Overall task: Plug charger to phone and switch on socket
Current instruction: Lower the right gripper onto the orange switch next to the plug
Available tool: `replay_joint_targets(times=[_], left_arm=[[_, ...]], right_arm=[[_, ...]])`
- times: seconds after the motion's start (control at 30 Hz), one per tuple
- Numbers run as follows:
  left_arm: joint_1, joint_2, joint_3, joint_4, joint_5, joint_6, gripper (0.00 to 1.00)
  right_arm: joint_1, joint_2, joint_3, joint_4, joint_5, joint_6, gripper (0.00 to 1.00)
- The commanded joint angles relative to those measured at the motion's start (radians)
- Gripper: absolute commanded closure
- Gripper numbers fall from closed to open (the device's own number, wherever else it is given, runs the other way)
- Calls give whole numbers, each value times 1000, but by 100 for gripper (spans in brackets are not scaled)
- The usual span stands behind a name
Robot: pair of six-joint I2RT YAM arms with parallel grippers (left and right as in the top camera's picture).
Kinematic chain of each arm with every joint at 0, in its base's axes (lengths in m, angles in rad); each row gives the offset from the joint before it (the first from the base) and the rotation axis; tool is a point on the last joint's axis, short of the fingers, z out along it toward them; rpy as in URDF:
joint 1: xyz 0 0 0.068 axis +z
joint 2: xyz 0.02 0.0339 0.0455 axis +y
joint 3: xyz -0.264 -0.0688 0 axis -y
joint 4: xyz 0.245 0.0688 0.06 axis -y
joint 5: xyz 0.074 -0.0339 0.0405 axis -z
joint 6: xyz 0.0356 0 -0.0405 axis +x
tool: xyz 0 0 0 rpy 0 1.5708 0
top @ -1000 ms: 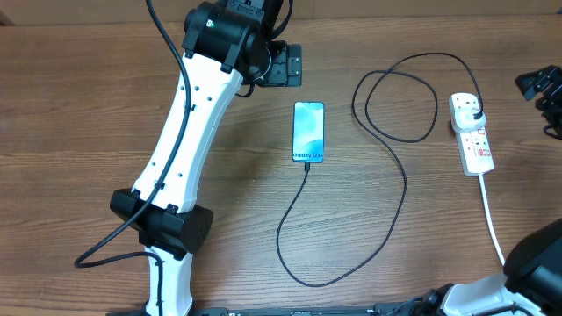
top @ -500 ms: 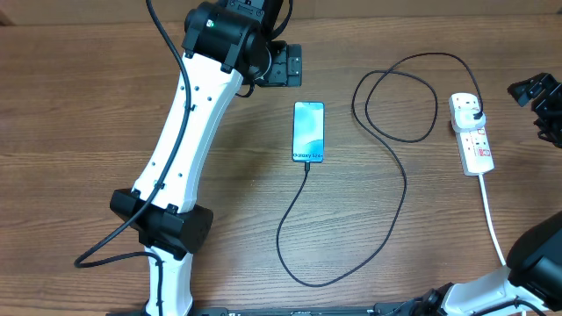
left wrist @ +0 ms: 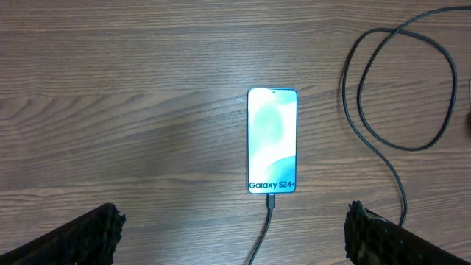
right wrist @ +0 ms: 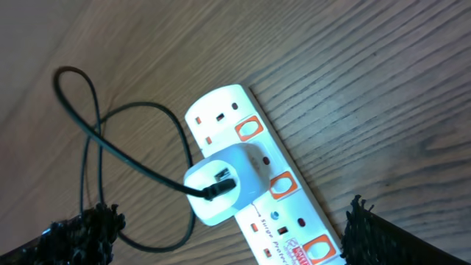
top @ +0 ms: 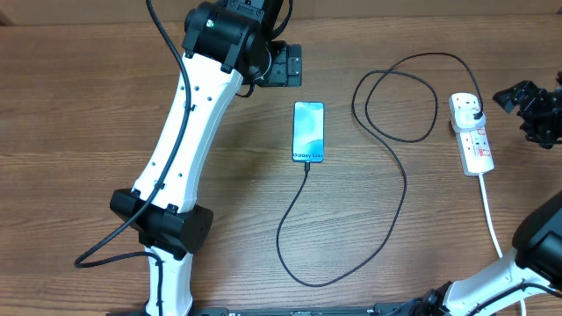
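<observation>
The phone (top: 308, 132) lies flat mid-table with its teal screen lit; it also shows in the left wrist view (left wrist: 272, 140). The black charger cable (top: 399, 189) has its slim tip in the phone's near end (left wrist: 271, 200). It loops across the table to a plug in the white socket strip (top: 471, 133). The right wrist view shows the strip (right wrist: 294, 213) with a white plug adapter (right wrist: 221, 184) in it and red-marked switches. My left gripper (top: 285, 64) is open and empty, above and behind the phone (left wrist: 234, 235). My right gripper (top: 525, 114) is open just right of the strip, over it (right wrist: 232, 239).
The strip's thick white cord (top: 492, 219) runs toward the front right edge. The left arm's white links (top: 189, 132) stretch over the left half of the table. The cable's loop (top: 395, 96) lies between the phone and the strip.
My right gripper has moved left from the table's right edge toward the socket strip. The left arm, phone and cable have not moved.
</observation>
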Motion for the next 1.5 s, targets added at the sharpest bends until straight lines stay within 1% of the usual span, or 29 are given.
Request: replay_joint_targets(times=[0.0,0.27,0.6,0.83,1.13,1.47], left_arm=[[5,-2,11,-5,-16,11,0],[5,-2,10,-5,-16,11,0],[5,-2,11,-5,-16,11,0],[5,-2,11,-5,-16,11,0],[5,-2,11,-5,-16,11,0],[5,-2,10,-5,-16,11,0]], right_arm=[[4,31,-2,9,-6,-19,0],[16,67,-2,13,-32,-41,0],[75,79,-2,12,-52,-94,0],[93,79,-2,9,1,-93,0],[93,85,-2,3,9,-93,0],[93,135,-2,5,7,-93,0]])
